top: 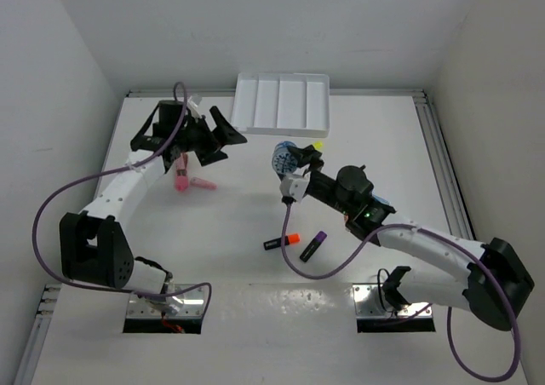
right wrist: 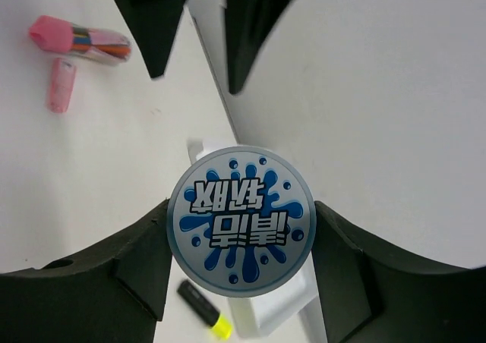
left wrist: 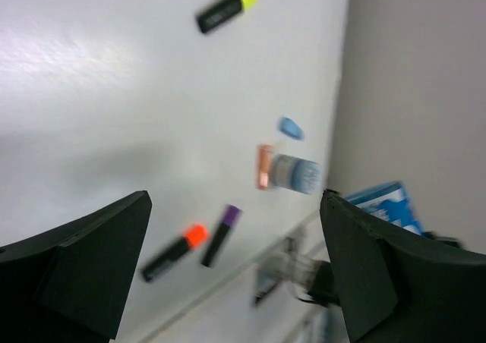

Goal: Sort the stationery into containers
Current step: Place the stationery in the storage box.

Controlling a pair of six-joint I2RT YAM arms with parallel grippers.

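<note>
Right tool pinches a blue round piece at centre frame, near the tray up top; left tool spread, empty. Tray looks bare, highlighters and pink sticks waiting on the worktop.

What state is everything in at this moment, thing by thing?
White tray: empty.
Left fingers: open, holding nothing.
Right fingers: shut on the blue round piece.
Yellow highlighter: lying on the table.
Orange highlighter: lying on the table.
Purple highlighter: lying on the table.
Pink sticks: lying on the table.
</note>
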